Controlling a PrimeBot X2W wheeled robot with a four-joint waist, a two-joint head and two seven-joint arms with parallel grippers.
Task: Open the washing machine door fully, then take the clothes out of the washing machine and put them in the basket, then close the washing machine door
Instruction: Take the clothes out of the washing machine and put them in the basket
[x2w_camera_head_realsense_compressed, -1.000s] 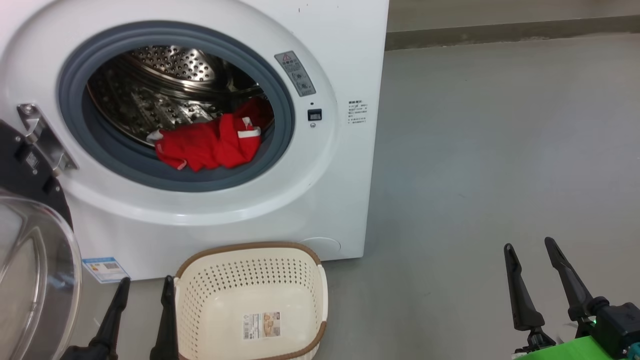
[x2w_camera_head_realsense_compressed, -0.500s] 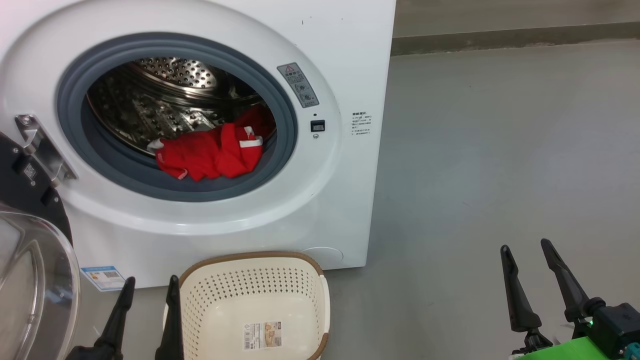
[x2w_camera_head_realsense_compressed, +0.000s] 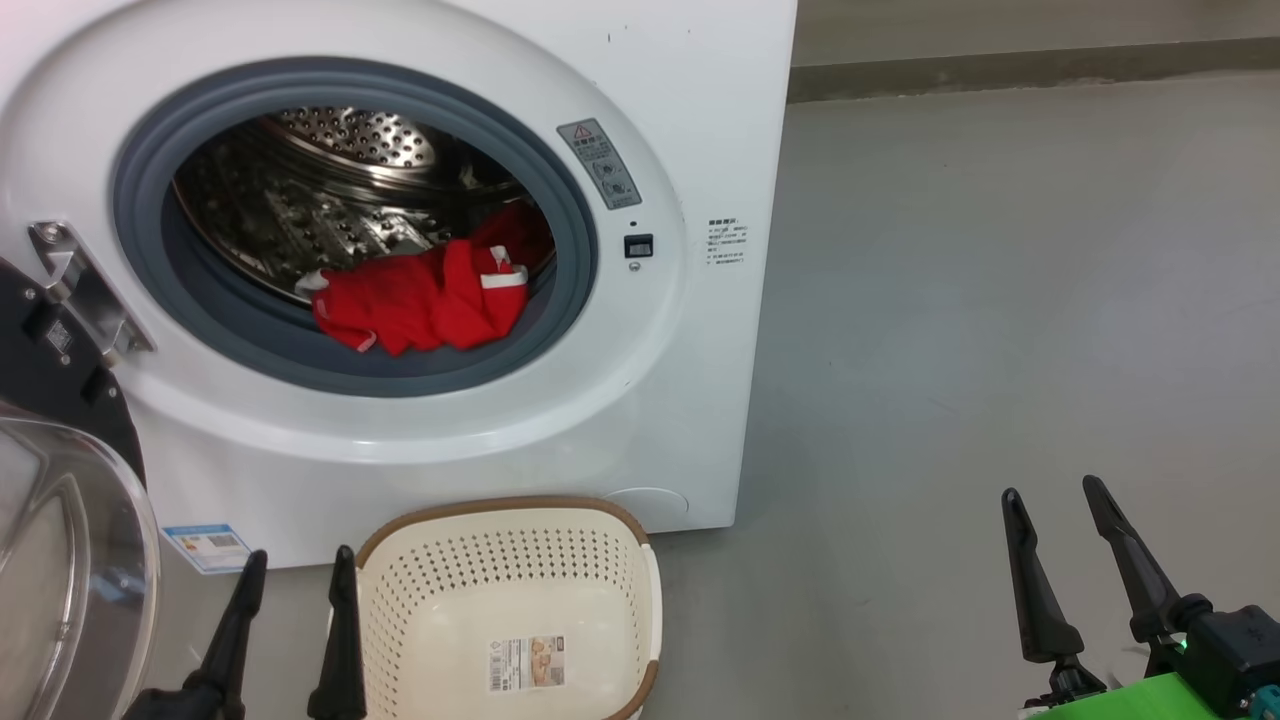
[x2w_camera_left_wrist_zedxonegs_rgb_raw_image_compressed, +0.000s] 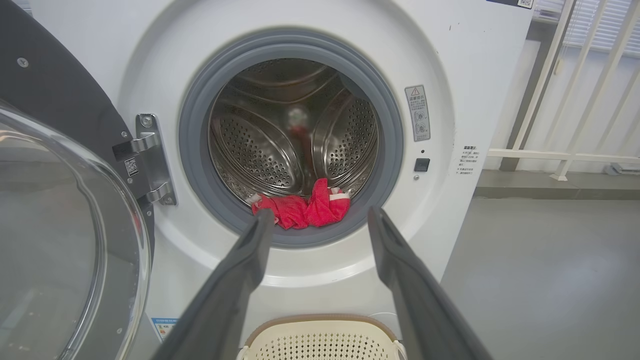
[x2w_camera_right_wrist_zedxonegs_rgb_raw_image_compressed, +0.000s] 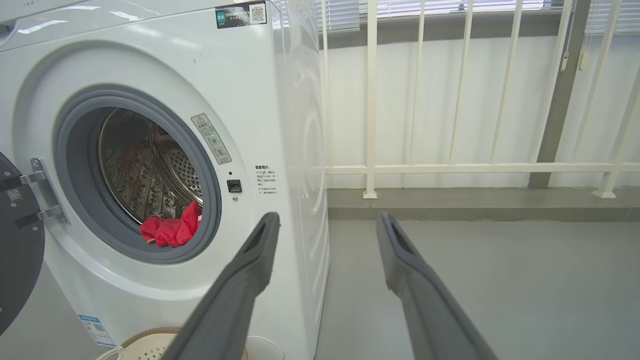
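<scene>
Your head camera and both grippers have shifted. The washing machine door (x2w_camera_head_realsense_compressed: 50, 370) hangs open at 9 o'clock; the clothes (x2w_camera_head_realsense_compressed: 415, 300) lie at the drum's (x2w_camera_head_realsense_compressed: 340, 150) lip; the basket (x2w_camera_head_realsense_compressed: 500, 503) sits empty at 6 o'clock. Left gripper (x2w_camera_head_realsense_compressed: 300, 553) and right gripper (x2w_camera_head_realsense_compressed: 1050, 487): jaws apart. Unloading likely comes next: reach in, pinch fabric. Right wrist view adds a railing (x2w_camera_right_wrist_zedxonegs_rgb_raw_image_compressed: 370, 100).

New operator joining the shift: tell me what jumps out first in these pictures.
Red clothes lie at the front lip of the drum inside the white washing machine. Its door stands open at the left, and the cream basket sits empty on the floor below the opening.
</scene>
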